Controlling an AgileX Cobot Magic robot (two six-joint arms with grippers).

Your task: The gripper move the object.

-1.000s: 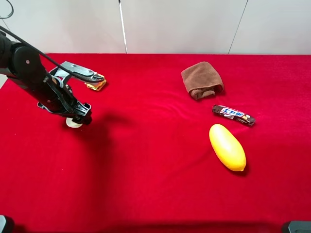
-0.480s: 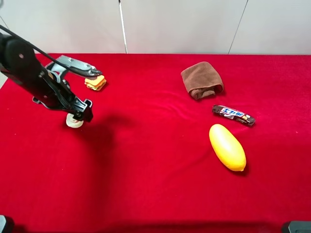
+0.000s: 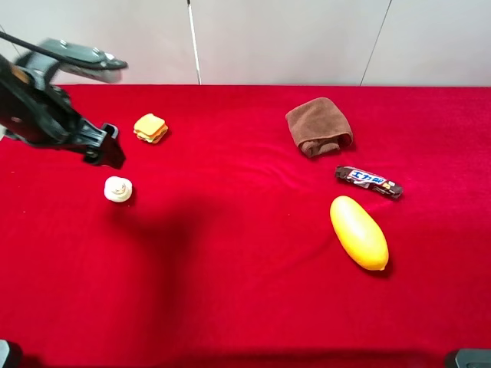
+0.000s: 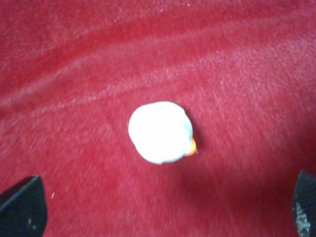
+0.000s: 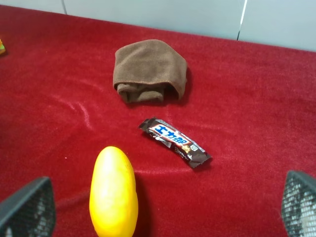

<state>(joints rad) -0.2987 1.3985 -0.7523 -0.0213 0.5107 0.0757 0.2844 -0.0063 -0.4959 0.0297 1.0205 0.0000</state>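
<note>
Cloth, red and soft [image 3: 230, 253], covers the table; small cream-white rounded lump [image 3: 117, 188] sits alone on it at left, free. Black two-fingered left gripper [image 3: 103, 146] hangs just beyond, fingers spread, empty. Orange-yellow toy sandwich [image 3: 150, 128] lies farther back.

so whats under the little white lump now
Only the red cloth; the white lump sits directly on it, free of the left gripper. Its underside is hidden.
</note>
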